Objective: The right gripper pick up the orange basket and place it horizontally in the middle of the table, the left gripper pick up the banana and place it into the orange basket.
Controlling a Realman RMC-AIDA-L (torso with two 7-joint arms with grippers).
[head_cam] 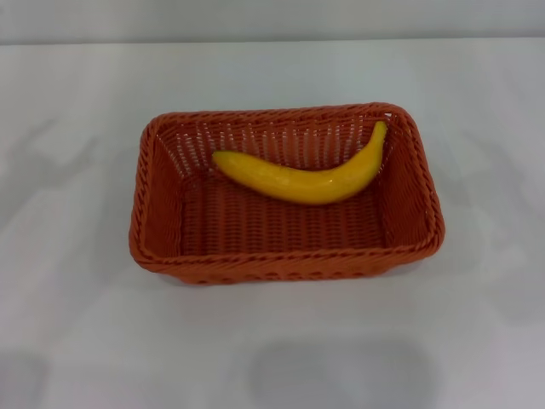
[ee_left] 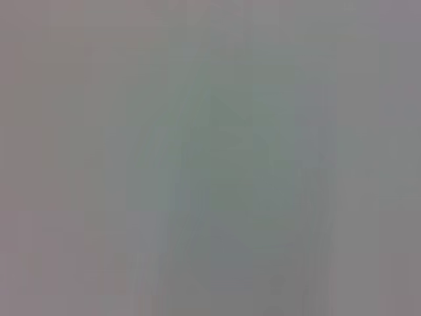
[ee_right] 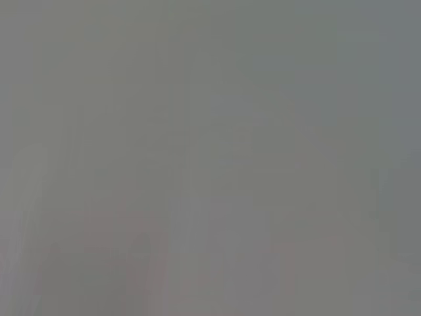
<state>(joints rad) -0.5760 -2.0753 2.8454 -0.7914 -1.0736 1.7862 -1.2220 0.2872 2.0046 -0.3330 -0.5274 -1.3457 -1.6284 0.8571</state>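
Mid-bench (head_cam: pixel 77 341): basket (head_cam: pixel 162 204), long axis left–right, holds the banana (head_cam: pixel 298 181) lengthwise; neither gripper visible, so finger state cannot be told.

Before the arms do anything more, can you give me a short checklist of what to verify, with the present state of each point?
1. Orange basket lies horizontally near the middle of the table: ok.
2. Banana is inside the basket, resting toward its far side: ok.
3. Banana hangs over the rim: no, it stays inside, so ok.
4. Basket sits flat and upright on the table: ok.
5. Left gripper and right gripper are away from the basket: neither appears in the head view, ok; their exact places, cannot tell.
6. Wrist views show something useful: not ok, both show only a plain grey field.
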